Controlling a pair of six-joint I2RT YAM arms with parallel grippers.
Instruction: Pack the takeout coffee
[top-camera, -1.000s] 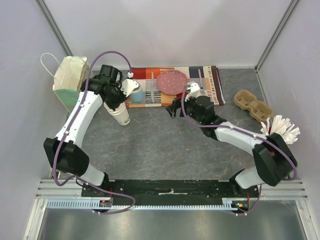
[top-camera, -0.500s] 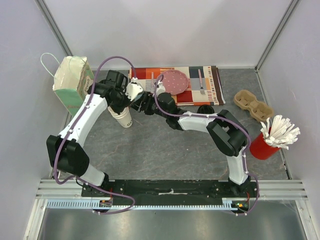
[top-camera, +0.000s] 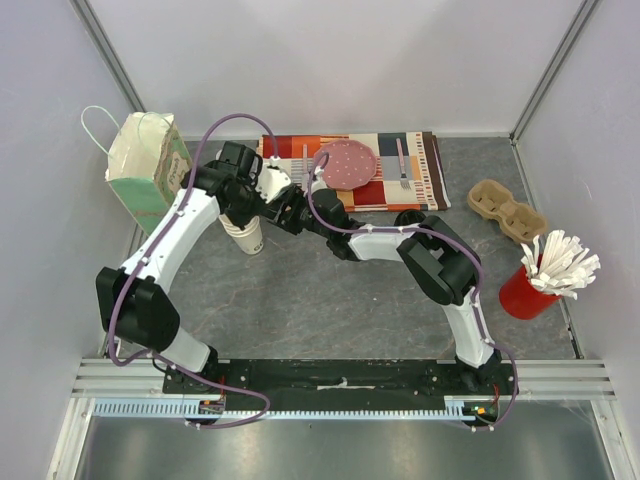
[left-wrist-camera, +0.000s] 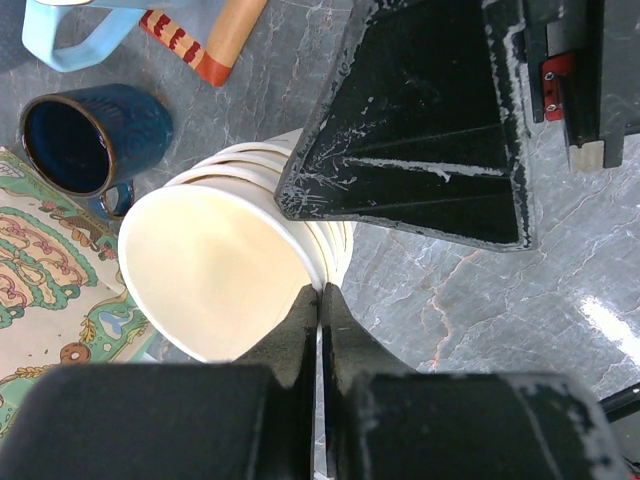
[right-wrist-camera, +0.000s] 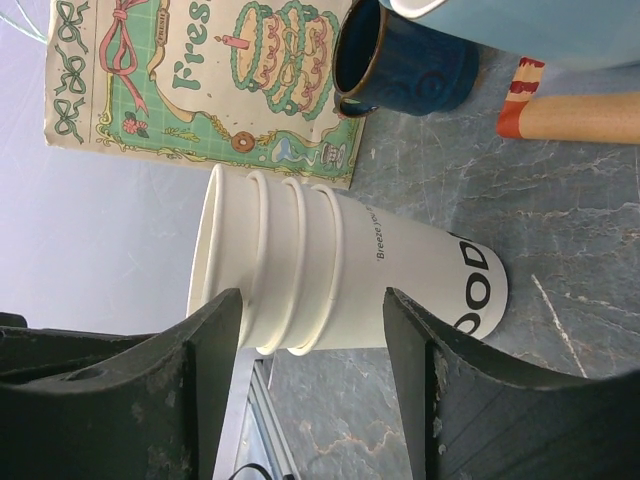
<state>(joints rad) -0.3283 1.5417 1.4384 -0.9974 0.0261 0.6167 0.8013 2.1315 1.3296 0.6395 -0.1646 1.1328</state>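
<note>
The takeout coffee is a stack of several nested cream-white paper cups (top-camera: 250, 237) with dark print, standing on the grey table left of centre. My left gripper (left-wrist-camera: 320, 296) is shut on the rim of the top cup (left-wrist-camera: 215, 270), one finger inside and one outside. My right gripper (right-wrist-camera: 312, 335) is open and reaches in from the right. Its fingers (right-wrist-camera: 215, 370) stand apart in front of the side of the stack (right-wrist-camera: 340, 262), near the rims. I cannot tell whether they touch it. In the top view both grippers meet at the stack, left (top-camera: 248, 207) and right (top-camera: 276, 207). A black lid lies just below the patterned cloth, partly behind the right arm.
A green-and-cream paper bag (top-camera: 140, 165) stands left of the stack. A navy mug (left-wrist-camera: 85, 135) and a light blue mug (left-wrist-camera: 85, 35) sit just behind it. On the patterned cloth (top-camera: 425, 160) is a pink plate (top-camera: 345, 163). At the right are a cardboard cup carrier (top-camera: 507, 210) and a red cup of white sticks (top-camera: 545, 275).
The right arm has swung far left from the table's middle to the cup stack, and its jaws have narrowed. The left gripper kept its hold and shifted slightly right.
</note>
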